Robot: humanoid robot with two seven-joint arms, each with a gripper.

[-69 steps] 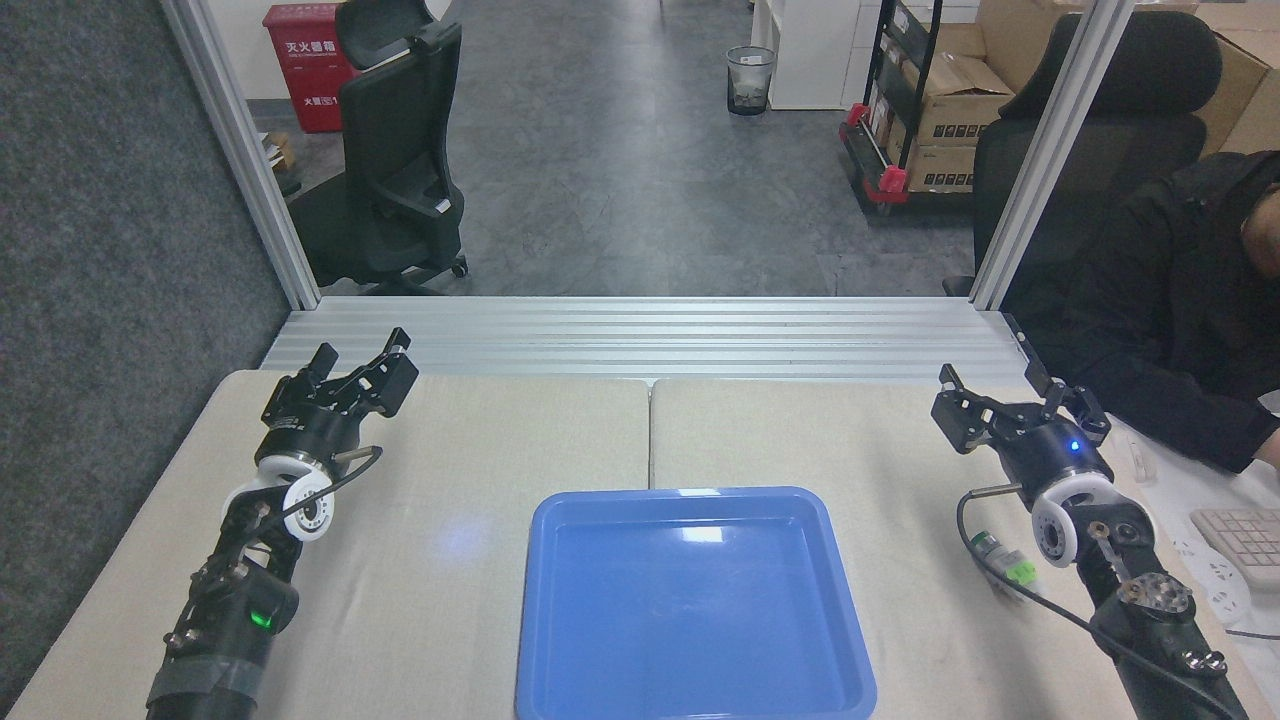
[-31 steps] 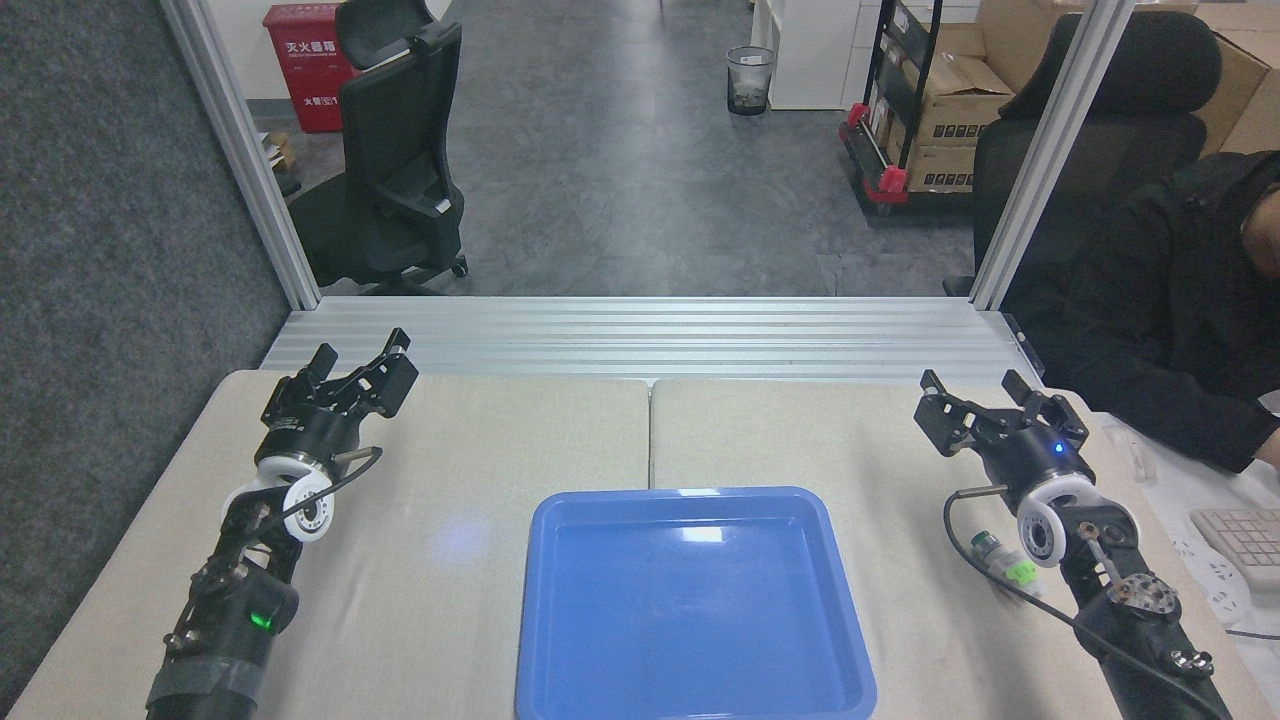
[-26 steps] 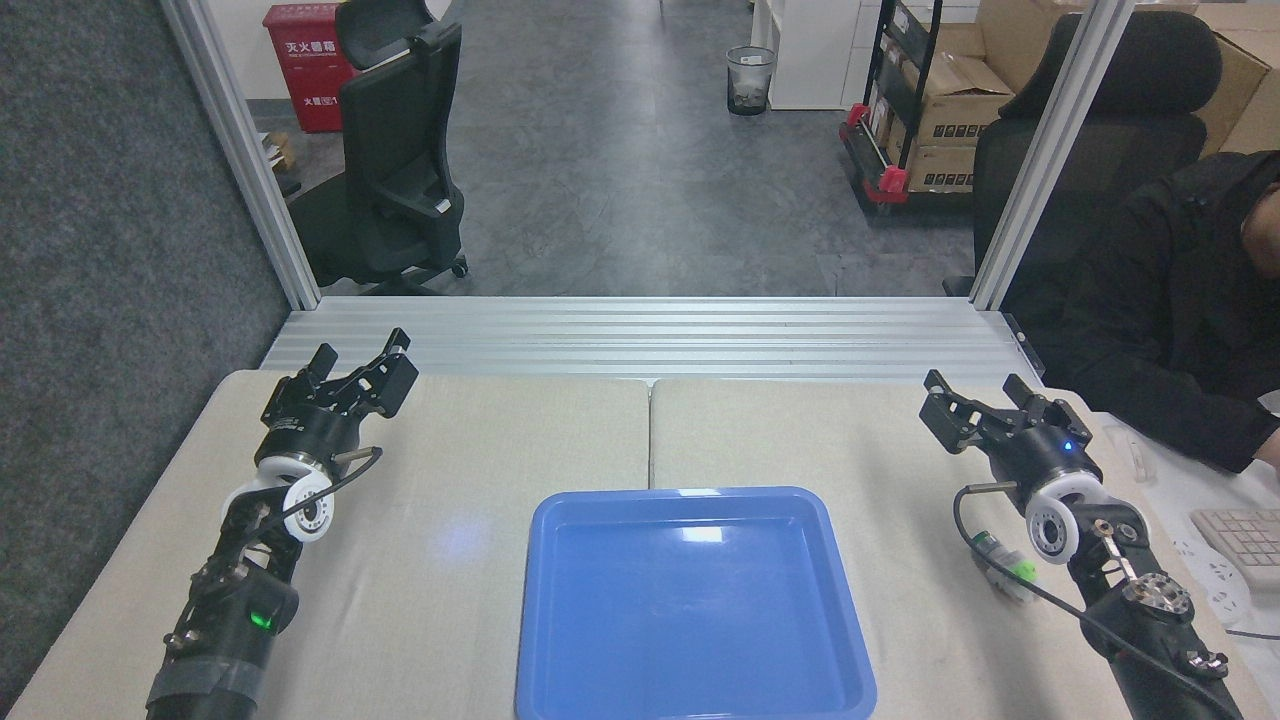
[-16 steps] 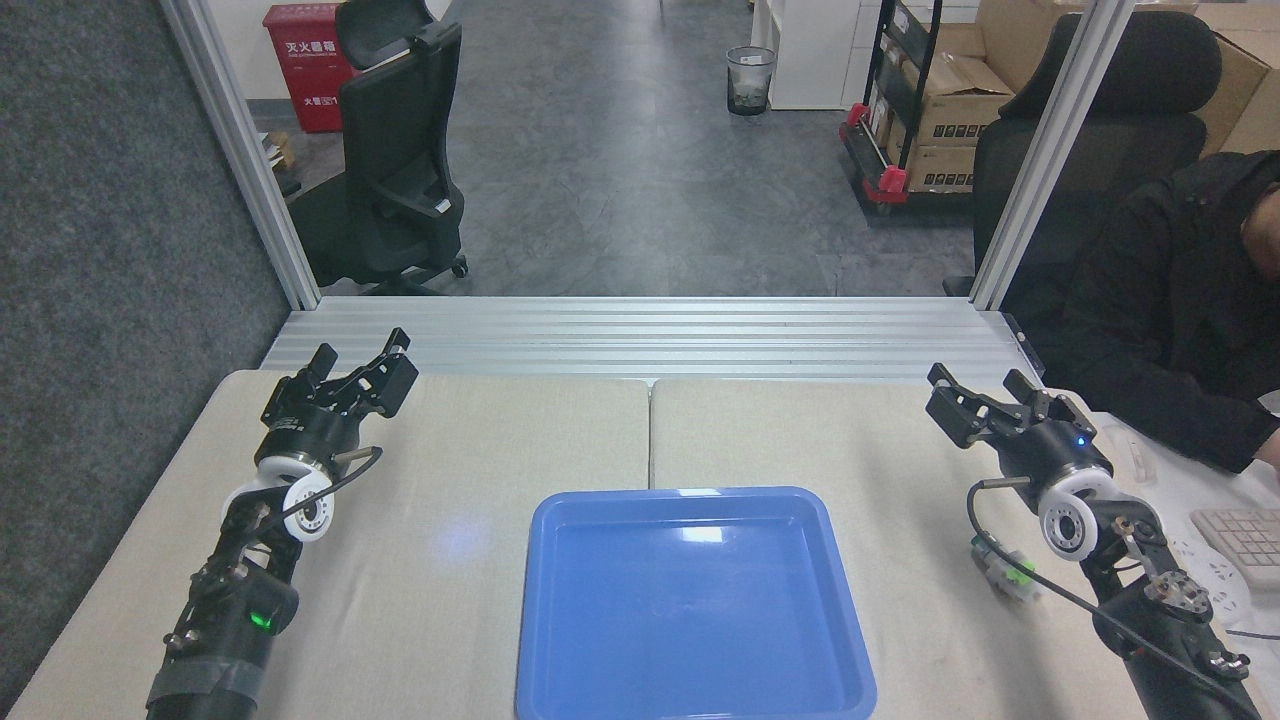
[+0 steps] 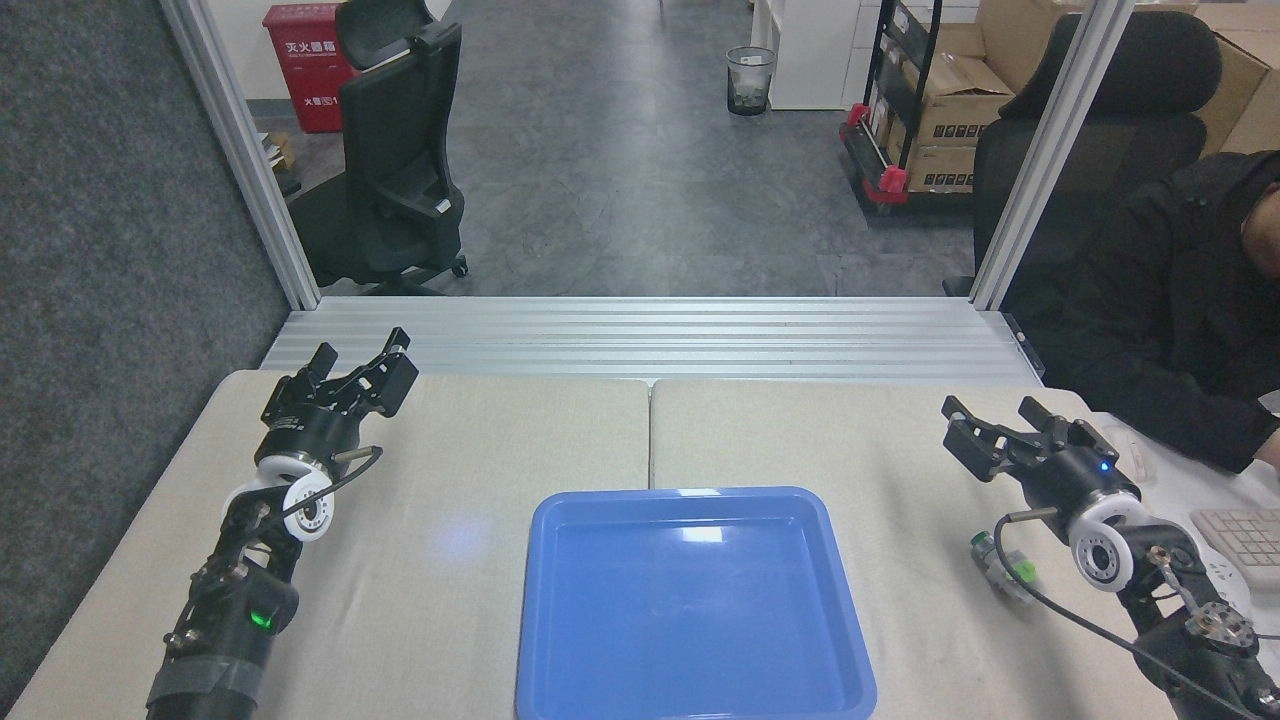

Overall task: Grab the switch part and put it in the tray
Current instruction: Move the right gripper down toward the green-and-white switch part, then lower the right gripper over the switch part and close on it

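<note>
Just behind the right gripper [image 5: 997, 428], whose jaws stand apart and empty, the switch part [image 5: 1001, 566] lies on the table beside the wrist, right of the blue tray [image 5: 845, 600].

The left arm comes up along the left edge of the bench [image 5: 480, 450], a green light on its forearm and a white ring at the wrist. The left gripper [image 5: 358, 362] sits near the far left corner, its fingers spread apart and pointing away. The right arm enters from the near right corner, with a cable looping at the white wrist ring. The right gripper [image 5: 995, 428] points far and left, jaws parted, holding nothing.
</note>
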